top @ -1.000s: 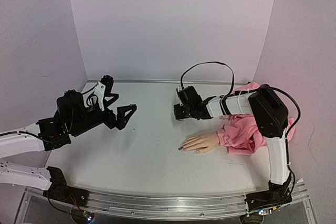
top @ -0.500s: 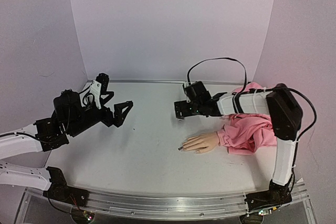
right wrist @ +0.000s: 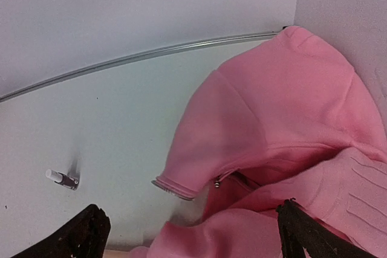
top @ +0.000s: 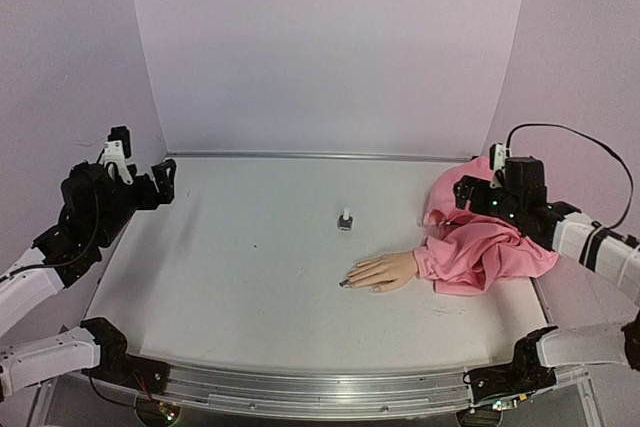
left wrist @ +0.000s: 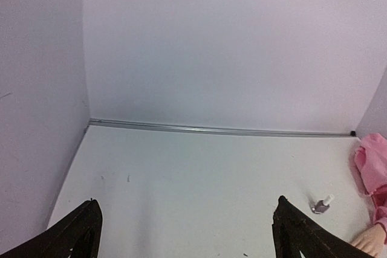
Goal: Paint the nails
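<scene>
Mannequin hand [top: 388, 271] lies flat on the bench [top: 240, 287], right of centre, fingers pointing left. Its nails [top: 344, 283] sit at the left tips. I see a dark tip or two, but they are too small to read further. Pink sleeve [top: 485, 247] is heaped at the right. Polish bottle [top: 345, 219] stands just beyond the hand, apart from it. Left jaws wide, raised at far left, holding nothing. Right jaws wide, above the sleeve, holding nothing.

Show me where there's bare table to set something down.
The left half of the table is bare, from the polish bottle to its left edge. The near strip before the mannequin hand is free too. The right side is crowded by the pink garment.
</scene>
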Available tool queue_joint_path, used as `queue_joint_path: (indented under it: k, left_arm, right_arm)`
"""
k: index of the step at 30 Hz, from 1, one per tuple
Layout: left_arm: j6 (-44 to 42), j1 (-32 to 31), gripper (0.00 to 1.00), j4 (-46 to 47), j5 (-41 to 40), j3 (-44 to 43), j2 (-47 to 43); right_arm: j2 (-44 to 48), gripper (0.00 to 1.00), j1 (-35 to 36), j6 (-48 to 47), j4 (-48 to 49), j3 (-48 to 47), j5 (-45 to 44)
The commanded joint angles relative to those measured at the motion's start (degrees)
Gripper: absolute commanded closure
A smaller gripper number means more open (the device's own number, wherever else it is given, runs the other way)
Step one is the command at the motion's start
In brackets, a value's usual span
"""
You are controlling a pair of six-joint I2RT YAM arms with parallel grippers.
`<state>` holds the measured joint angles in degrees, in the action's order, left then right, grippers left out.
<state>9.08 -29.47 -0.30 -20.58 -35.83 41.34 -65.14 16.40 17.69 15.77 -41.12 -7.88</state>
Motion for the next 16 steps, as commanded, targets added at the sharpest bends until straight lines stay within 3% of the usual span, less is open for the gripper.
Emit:
queue_joint_path:
  k: [1,7,16]
  left_arm:
    - [2.06,3.6,0.01,-2.69,-6.05,3.64,-6.04]
    - [2.23,3.63,0.01,-2.67,-5.22,6.58,-13.93]
    - [1.94,3.63,0.01,-2.69,-2.7,5.71,-14.14]
  right_arm:
    - [13.19,0.02,-1.81,-0.49,0.98,5.1,1.99]
    - [25.21,0.02,-1.86,-3.04,1.8,9.32,-1.58]
    - [34.91,0.02,-1.81,-5.54,3.4,11.95,-0.24]
